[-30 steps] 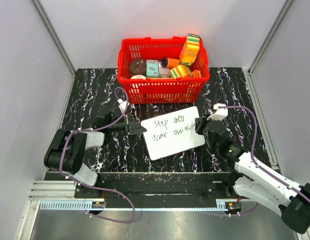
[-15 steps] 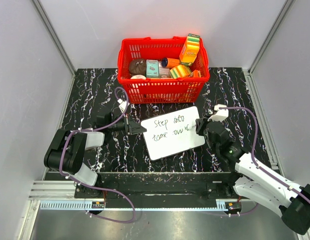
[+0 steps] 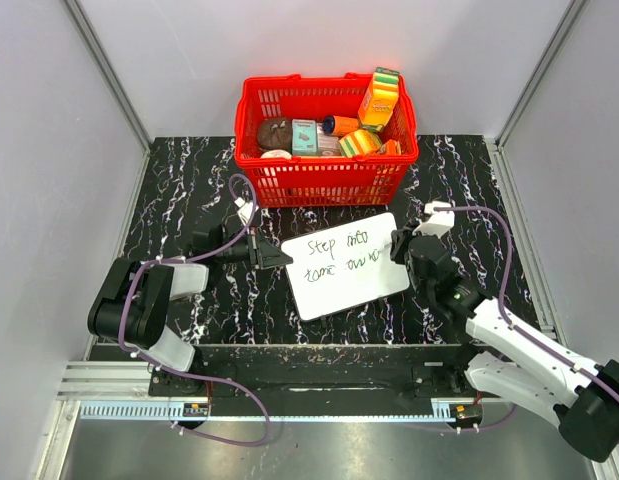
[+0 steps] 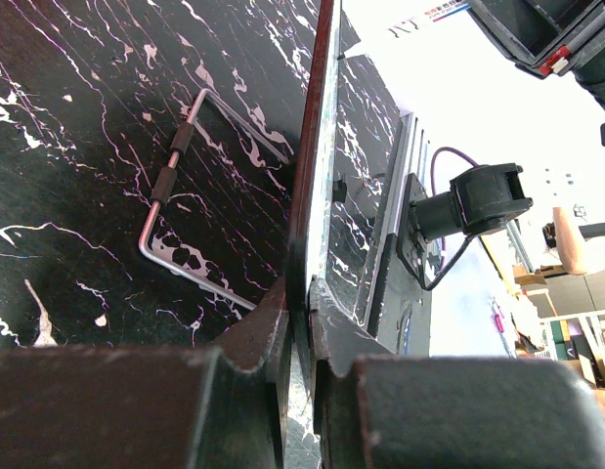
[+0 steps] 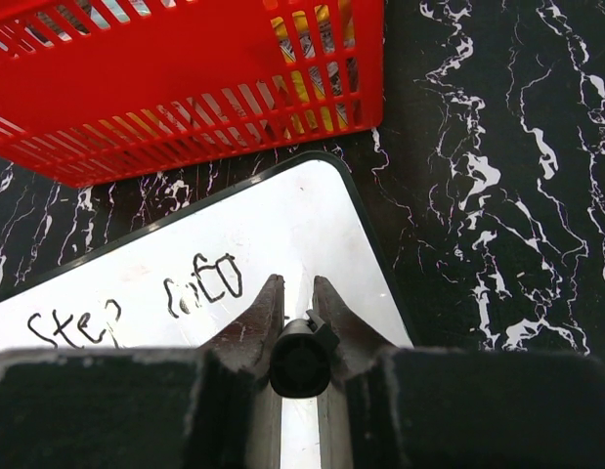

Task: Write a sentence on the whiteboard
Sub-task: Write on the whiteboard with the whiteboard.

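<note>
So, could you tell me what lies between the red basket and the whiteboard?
Only a narrow strip of bare black marbled table separates basket from whiteboard; top and right wrist views show it.

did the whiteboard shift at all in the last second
No. The whiteboard's far right corner sits as close to the red basket as before, its left edge pinched in the left hand.

Whiteboard [image 3: 341, 296] lies skewed; sentence [image 3: 339, 256] black, 2 lines, approx "Step into tomorrow"
</note>
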Tool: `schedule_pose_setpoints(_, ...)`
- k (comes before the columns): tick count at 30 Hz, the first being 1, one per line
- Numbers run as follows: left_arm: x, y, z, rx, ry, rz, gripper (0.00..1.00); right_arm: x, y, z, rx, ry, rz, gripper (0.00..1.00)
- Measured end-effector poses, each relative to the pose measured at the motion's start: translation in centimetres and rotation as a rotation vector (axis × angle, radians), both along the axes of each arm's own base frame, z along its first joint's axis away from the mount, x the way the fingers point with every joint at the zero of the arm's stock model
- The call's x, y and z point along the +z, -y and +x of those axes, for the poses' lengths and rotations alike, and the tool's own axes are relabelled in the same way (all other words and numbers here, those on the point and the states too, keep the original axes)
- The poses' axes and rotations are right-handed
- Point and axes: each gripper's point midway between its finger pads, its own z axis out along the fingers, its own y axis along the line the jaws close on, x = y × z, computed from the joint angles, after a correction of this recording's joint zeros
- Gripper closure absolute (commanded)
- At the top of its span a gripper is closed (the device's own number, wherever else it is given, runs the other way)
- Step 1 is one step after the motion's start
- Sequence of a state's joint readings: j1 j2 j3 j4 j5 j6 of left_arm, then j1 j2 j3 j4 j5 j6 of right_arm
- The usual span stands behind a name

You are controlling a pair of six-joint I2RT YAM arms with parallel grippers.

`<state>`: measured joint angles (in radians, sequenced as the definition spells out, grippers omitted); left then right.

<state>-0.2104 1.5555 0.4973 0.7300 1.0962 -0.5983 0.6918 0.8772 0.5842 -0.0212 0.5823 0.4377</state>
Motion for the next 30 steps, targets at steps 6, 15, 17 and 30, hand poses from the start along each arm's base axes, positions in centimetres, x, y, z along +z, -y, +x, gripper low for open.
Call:
schedule_pose_setpoints(6,0.0,0.0,0.0,0.000,0.000,0.000,1.00,0.5,-0.3,0.4,0.004,0.011,-0.006,1.00)
schedule_pose_setpoints(15,0.0,0.0,0.0,0.000,0.000,0.000,1.00,2.4,-0.3,0.0,0.028,0.062,0.028,1.00)
schedule_pose_setpoints(17,0.0,0.0,0.0,0.000,0.000,0.000,1.00,3.2,-0.1,-0.3,0.029,0.084,0.043,1.00)
schedule_pose_setpoints(30,0.0,0.0,0.0,0.000,0.000,0.000,1.00,3.9,0.2,-0.5,0.029,0.103,0.048,1.00)
